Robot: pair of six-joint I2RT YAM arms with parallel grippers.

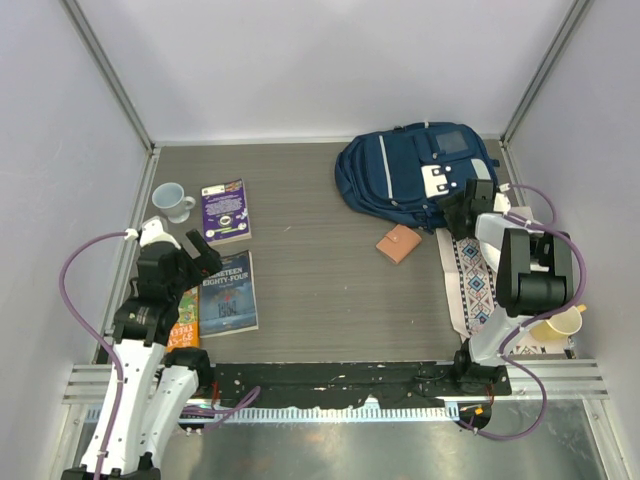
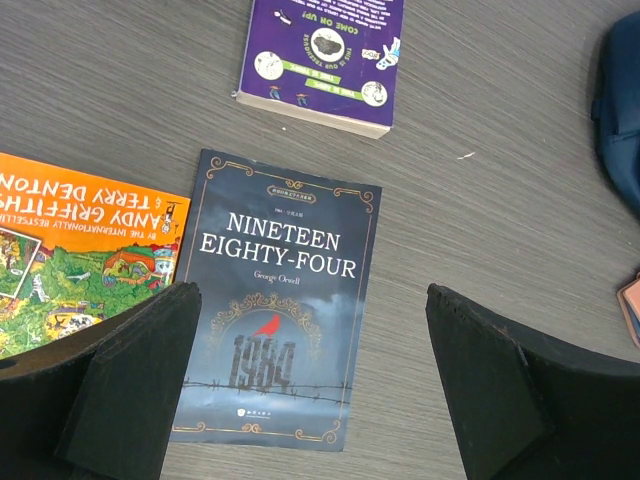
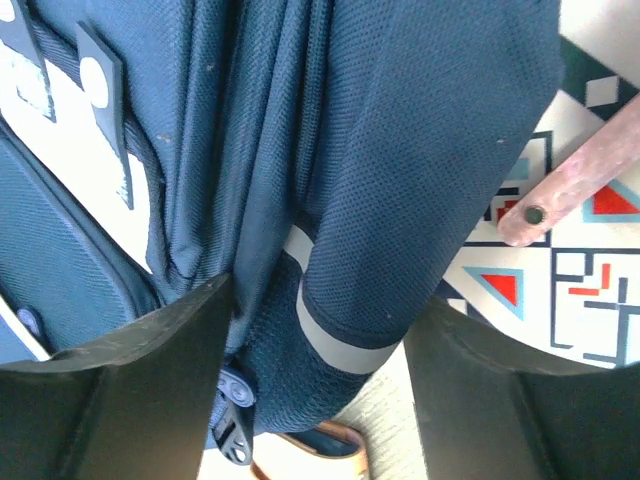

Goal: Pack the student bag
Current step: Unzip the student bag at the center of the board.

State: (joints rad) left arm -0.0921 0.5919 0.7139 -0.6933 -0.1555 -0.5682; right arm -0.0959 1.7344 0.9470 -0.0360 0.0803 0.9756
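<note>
The student bag (image 1: 415, 175), navy with thin white stripes and a white patch, lies at the back right of the table. My right gripper (image 1: 462, 215) is at its near right edge. In the right wrist view the jaws (image 3: 320, 300) stand apart around a fold of the bag's navy fabric (image 3: 400, 150) with a white stripe, and are not clamped on it. My left gripper (image 1: 195, 255) is open and empty, and hovers over the "Nineteen Eighty-Four" book (image 2: 275, 320), as the left wrist view (image 2: 312, 300) shows.
A purple book (image 1: 225, 212), an orange book (image 1: 183, 320) and a mug (image 1: 172, 200) lie at the left. A brown wallet (image 1: 399, 243) lies mid-table. A patterned place mat (image 1: 475, 285) and a yellow cup (image 1: 560, 322) are at the right.
</note>
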